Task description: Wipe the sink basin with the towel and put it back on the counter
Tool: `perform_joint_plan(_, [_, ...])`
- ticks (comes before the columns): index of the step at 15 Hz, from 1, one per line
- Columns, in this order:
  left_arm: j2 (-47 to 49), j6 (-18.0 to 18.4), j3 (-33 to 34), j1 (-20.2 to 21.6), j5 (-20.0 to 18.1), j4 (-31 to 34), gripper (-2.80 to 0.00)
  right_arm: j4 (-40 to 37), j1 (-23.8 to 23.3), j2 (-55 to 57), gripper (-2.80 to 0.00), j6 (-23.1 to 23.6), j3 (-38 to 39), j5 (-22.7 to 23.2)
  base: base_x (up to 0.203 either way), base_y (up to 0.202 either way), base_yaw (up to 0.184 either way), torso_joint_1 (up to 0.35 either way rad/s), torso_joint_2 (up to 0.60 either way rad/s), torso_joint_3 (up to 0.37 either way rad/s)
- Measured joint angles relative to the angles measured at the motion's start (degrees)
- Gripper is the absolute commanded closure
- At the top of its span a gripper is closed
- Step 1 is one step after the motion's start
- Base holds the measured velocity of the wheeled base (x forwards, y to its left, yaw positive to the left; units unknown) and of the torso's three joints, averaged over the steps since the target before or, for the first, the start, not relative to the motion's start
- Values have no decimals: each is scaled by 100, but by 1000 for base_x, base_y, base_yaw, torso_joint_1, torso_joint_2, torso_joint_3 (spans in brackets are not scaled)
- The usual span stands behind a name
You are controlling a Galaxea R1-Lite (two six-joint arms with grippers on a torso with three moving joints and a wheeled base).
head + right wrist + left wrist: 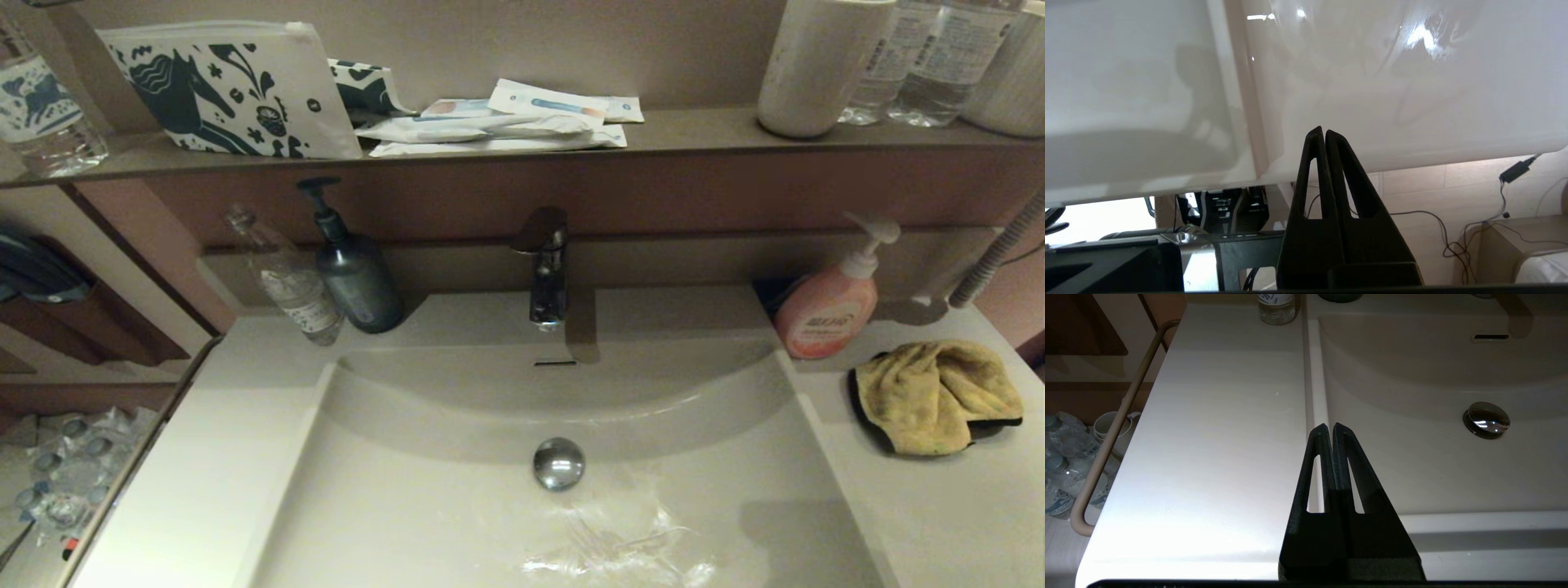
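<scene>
The mustard-yellow towel (935,392) lies crumpled on the off-white counter (922,506) at the right, beside the pink soap bottle (829,306). The sink basin (457,490) fills the middle of the head view, with its chrome drain plug (559,463) and overflow slot (555,363). Neither gripper shows in the head view. My left gripper (1329,426) is shut and empty, held above the basin's left rim (1314,375). My right gripper (1321,131) is shut and empty, low at the front edge of the sink unit (1412,134). The towel is out of both wrist views.
A chrome tap (545,273) stands behind the basin. A dark pump bottle (353,273) and a clear water bottle (290,282) stand on the counter's rear left. The brown shelf (694,135) above holds pouches, packets and bottles. A rail (1112,433) runs along the left edge.
</scene>
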State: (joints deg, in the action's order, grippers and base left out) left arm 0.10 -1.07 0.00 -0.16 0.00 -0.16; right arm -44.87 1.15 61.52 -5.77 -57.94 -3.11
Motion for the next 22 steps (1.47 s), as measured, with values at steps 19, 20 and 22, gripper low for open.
perform_joint_plan(19, [0,-2,0,0,-2,0,0,-1075,-141,-3998,0,7,491,-900,0,0,0,0,0,0])
perform_joint_plan(20, [0,-5,0,0,-2,2,0,-1085,-195,-4191,0,93,516,-935,0,0,0,0,0,0])
perform_joint_plan(22, [0,1,0,0,-1,0,0,-1072,-251,-4597,0,337,584,-953,0,0,0,0,0,0])
